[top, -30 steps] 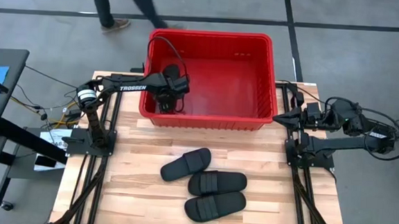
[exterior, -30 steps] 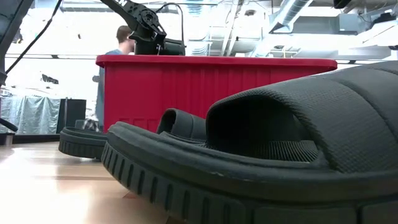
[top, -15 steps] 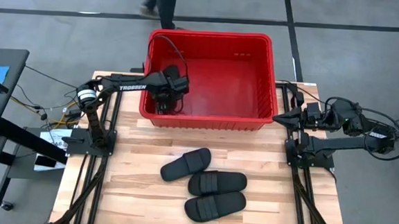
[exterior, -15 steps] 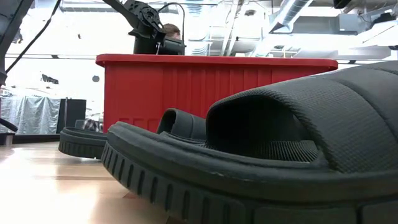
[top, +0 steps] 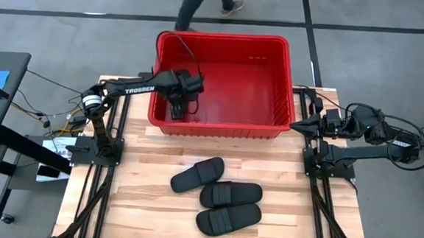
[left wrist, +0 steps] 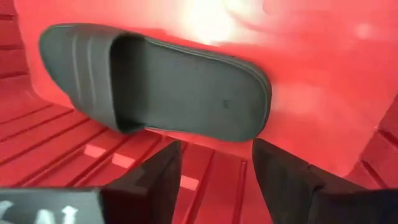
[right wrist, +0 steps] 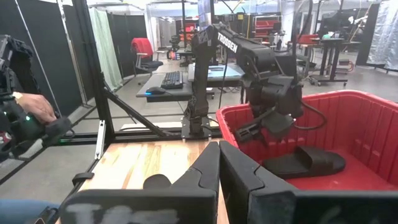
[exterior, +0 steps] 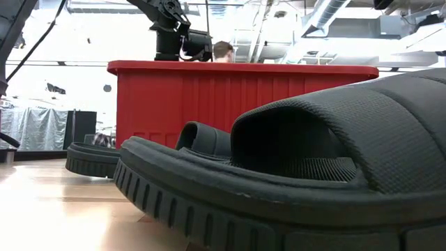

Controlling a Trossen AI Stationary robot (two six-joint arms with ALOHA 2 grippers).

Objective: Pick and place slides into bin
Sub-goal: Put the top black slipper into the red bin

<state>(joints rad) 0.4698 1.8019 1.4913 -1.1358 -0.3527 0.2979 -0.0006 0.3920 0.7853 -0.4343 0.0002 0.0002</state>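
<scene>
Your left gripper (left wrist: 214, 168) is hanging inside the red bin (top: 270, 126), over by the bin's left wall, with its jaws partly open and nothing between them. One slide (left wrist: 155, 84) is lying flat on the bin floor right ahead of those jaws, sole down, not touched by them. You can also see that same sandal from the right wrist camera, sitting on the bottom of the bin below the left arm's wrist.

The other three slides (top: 216, 194) are out on the wooden desk (top: 143, 166), in front of the bin and a bit toward the middle. They're bunched together: one angled at the left of the bunch, and two lying side by side, nearer the front edge. In the low view one of them fills most of the foreground, so you can't see much past it except the bin's front wall and the left arm poking above the rim.

Your right gripper (right wrist: 219, 163) is parked above the right side of the desk, near the bin's right front corner, jaws pressed together and empty.

A person (top: 204, 0) is walking on the floor behind the bin.
</scene>
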